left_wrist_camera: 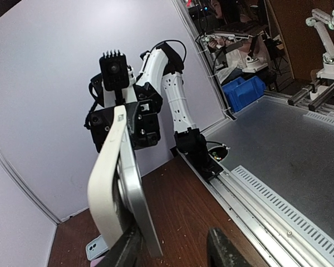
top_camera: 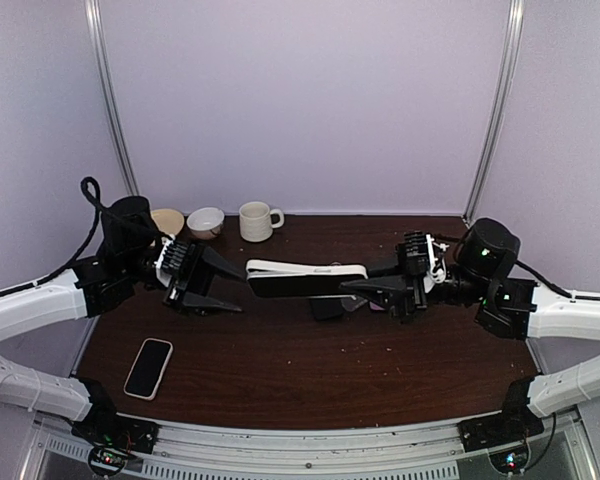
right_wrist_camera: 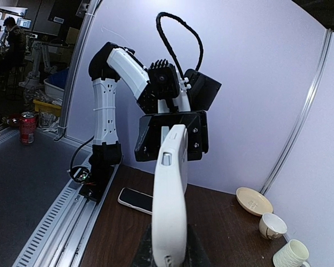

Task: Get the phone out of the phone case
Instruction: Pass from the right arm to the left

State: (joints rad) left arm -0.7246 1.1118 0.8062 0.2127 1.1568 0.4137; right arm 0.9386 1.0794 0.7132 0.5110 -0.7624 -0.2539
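Observation:
The phone, in its white phone case (top_camera: 305, 278), is held level above the table between both arms. My right gripper (top_camera: 372, 286) is shut on its right end; in the right wrist view the phone case (right_wrist_camera: 170, 189) stands edge-on between the fingers (right_wrist_camera: 150, 253). My left gripper (top_camera: 236, 292) is open at the left end. In the left wrist view the silver phone (left_wrist_camera: 138, 208) has parted from the white phone case (left_wrist_camera: 104, 178) at the near end. Its edge rests against one finger (left_wrist_camera: 122, 253), while the other finger (left_wrist_camera: 228, 250) stands well apart.
A second phone (top_camera: 148, 367) lies screen-up at the front left of the table. A mug (top_camera: 259, 221), a small cup (top_camera: 205, 222) and a saucer (top_camera: 167, 220) stand along the back edge. A dark object (top_camera: 327, 307) lies under the held phone. A pale blue case (left_wrist_camera: 94, 248) lies on the table.

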